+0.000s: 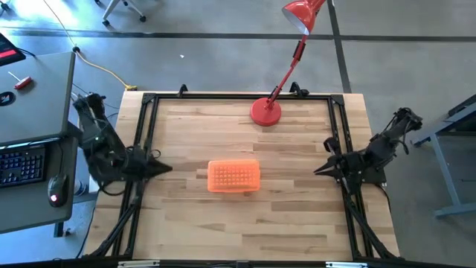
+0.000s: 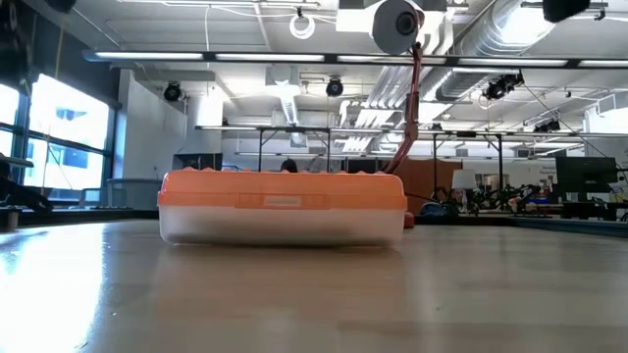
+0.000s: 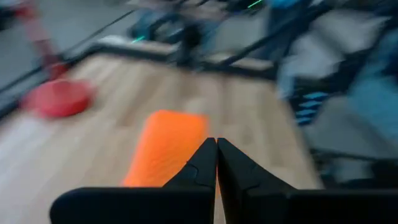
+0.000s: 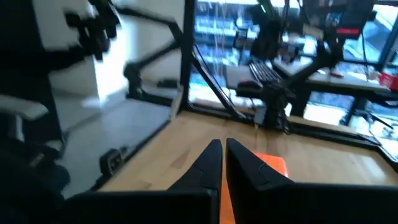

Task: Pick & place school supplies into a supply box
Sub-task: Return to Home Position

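Observation:
The supply box (image 1: 233, 177) rests flat on its clear base near the middle of the wooden table, its orange bumpy lid (image 2: 283, 186) closed. The school supplies are out of view. My left gripper (image 1: 165, 168) hovers at the table's left edge, shut and holding nothing, pointing toward the box (image 3: 165, 146). My right gripper (image 1: 320, 170) hovers at the right edge, shut and holding nothing, and also points toward the box (image 4: 273, 165). Both grippers are well clear of the box.
A red desk lamp stands with its round base (image 1: 265, 112) near the far edge, its arm leaning toward the far right. Black frame rails (image 1: 146, 141) run along the table's left, far and right sides. A desk with a keyboard (image 1: 22, 164) stands beyond the left edge.

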